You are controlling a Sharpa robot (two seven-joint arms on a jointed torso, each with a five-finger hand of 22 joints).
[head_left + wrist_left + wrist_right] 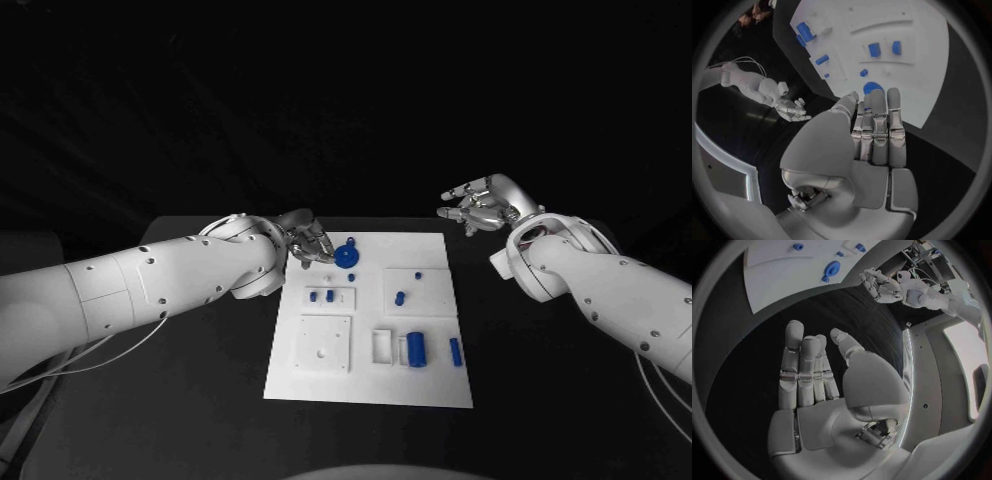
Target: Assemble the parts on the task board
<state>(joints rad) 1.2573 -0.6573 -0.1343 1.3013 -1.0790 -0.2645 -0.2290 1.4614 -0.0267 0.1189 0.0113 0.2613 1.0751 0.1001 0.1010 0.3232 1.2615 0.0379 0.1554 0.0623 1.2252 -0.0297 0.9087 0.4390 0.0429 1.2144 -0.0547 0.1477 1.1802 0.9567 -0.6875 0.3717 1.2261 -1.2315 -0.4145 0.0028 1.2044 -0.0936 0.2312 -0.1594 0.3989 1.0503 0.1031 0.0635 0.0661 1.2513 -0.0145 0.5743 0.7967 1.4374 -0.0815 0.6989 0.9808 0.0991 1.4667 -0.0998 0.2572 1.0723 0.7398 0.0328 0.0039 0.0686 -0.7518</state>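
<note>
White task board (325, 375) bears no readable writing; left hand (306, 240) part open and right hand (483, 205) spread, both holding nothing.

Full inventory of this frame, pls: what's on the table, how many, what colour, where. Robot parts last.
Table: one, black, under everything.
Task board: one, white, flat in the middle of the table.
Round part: one, blue, disc-shaped, at the board's far left corner, right by the left hand's fingertips; contact cannot be told.
Small parts: several, blue, spread over the board's middle; exact count unclear.
Long parts: two, blue, in the board's near right area, the thicker one in a recess, the thinner one beside it.
Left hand: one, silver, at the board's far left corner, fingers part bent, with a gap between thumb and fingers, holding nothing.
Right hand: one, silver, raised beyond the board's far right corner, fingers apart, holding nothing.
</note>
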